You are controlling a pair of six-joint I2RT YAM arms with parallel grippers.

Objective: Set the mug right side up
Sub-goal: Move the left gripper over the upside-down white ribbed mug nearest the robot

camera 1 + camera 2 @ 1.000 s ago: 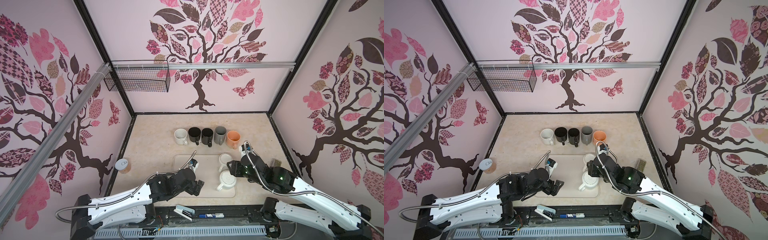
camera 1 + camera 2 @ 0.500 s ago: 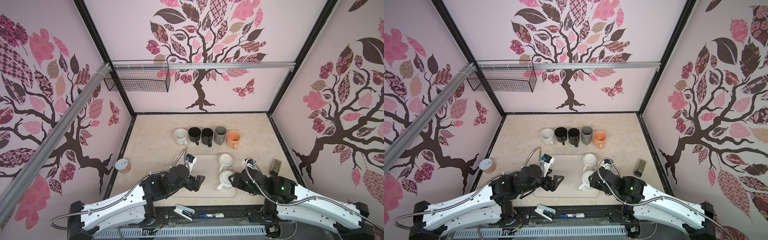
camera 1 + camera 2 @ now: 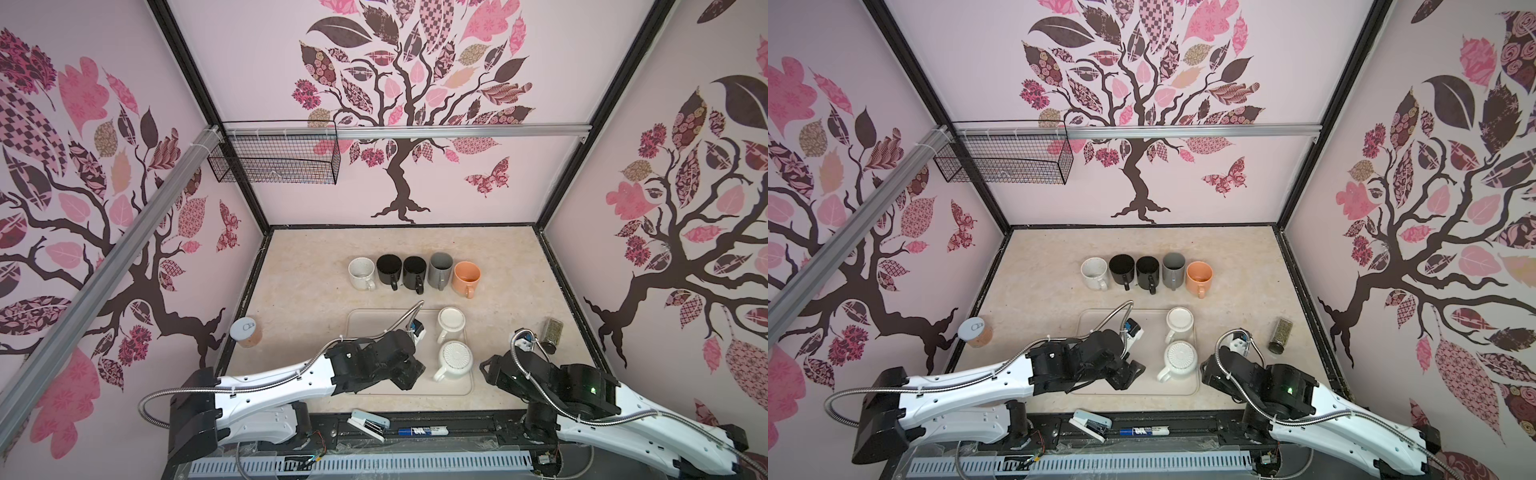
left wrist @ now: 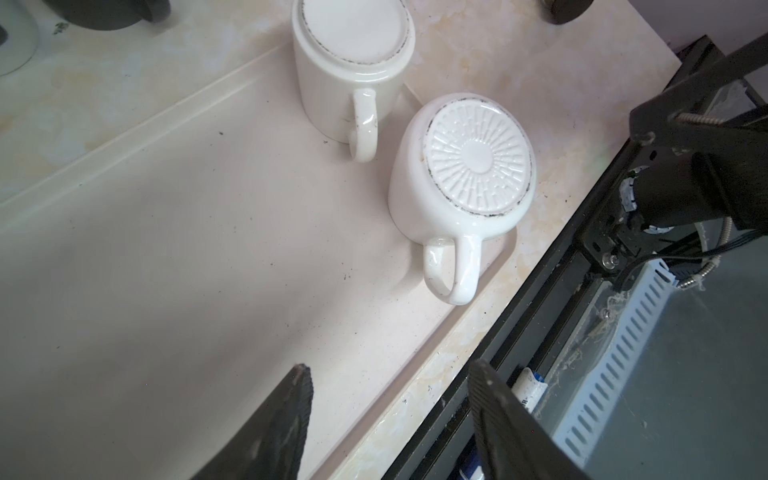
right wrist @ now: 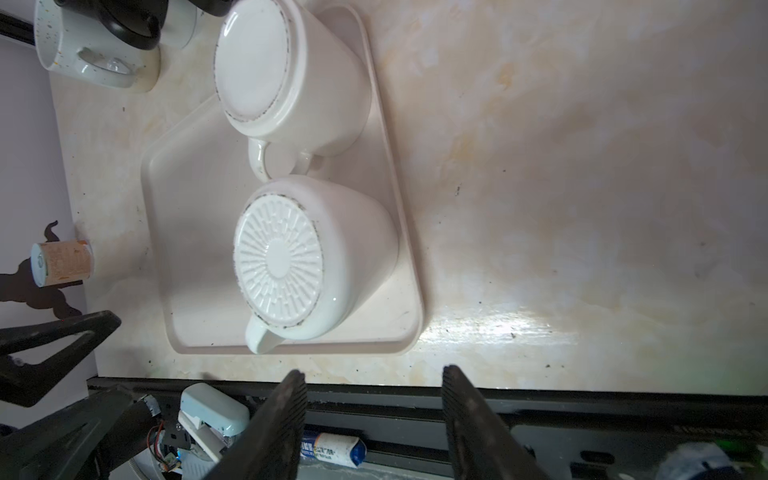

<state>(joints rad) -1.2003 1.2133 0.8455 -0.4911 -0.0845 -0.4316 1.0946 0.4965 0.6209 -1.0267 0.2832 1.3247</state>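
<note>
Two white mugs stand upside down on the beige tray (image 3: 370,328) (image 3: 1100,324). The nearer one has a ribbed base (image 3: 456,359) (image 3: 1180,356) (image 4: 461,166) (image 5: 291,266). The farther one has a smooth base (image 3: 451,322) (image 3: 1180,322) (image 4: 353,50) (image 5: 266,70). My left gripper (image 3: 409,374) (image 4: 390,370) hovers over the tray's front part, left of the ribbed mug, open and empty. My right gripper (image 3: 488,368) (image 5: 374,372) is off the tray to the right, near the table's front edge, also open and empty.
A row of upright mugs stands behind the tray: white (image 3: 361,272), two black (image 3: 388,270), grey (image 3: 440,270), orange (image 3: 466,278). A can (image 3: 246,332) is at the left, a spice jar (image 3: 552,332) at the right. A stapler (image 3: 368,424) lies beyond the front edge.
My right arm has drawn back from above the mugs to the front right of the tray. My left gripper has stayed over the tray's front and its jaws are still open.
</note>
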